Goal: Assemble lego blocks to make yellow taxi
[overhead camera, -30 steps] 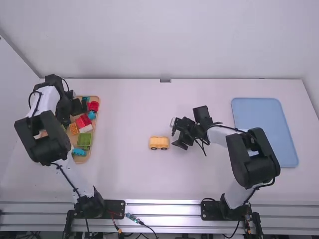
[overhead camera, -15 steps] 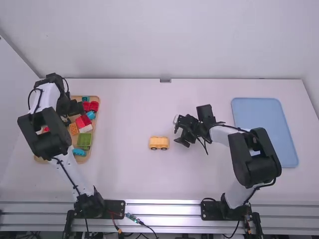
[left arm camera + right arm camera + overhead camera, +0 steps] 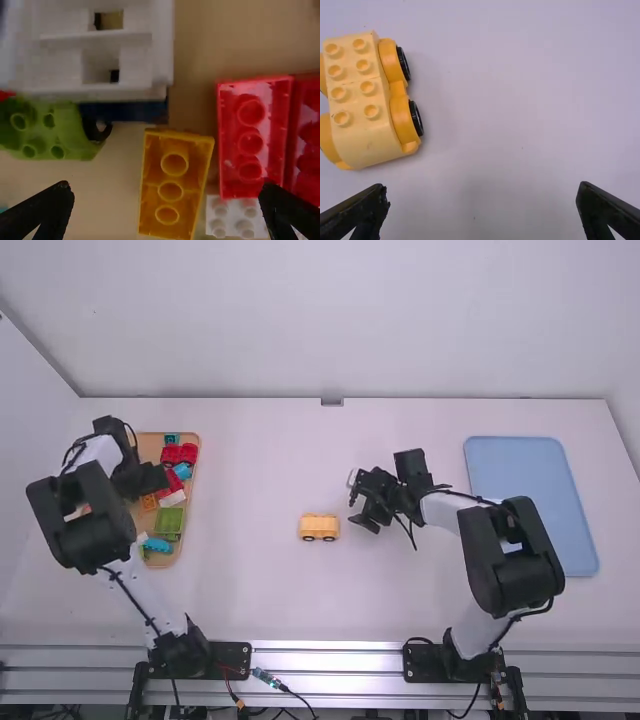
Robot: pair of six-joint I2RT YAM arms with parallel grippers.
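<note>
The yellow car [image 3: 320,528] is found upright on its wheels on the white table [image 3: 260,590], its studded top uncovered, just beside the right gripper [image 3: 358,505], whose fingers are spread wide with nothing held between them. The left gripper [image 3: 152,482] is positioned over the wooden tray [image 3: 149,446] of blocks, its fingers likewise set wide and nothing gripped. In the left wrist view, an orange block [image 3: 175,185] is seen hollow side up between those fingers, near a red block [image 3: 250,135] and a white block [image 3: 233,211].
</note>
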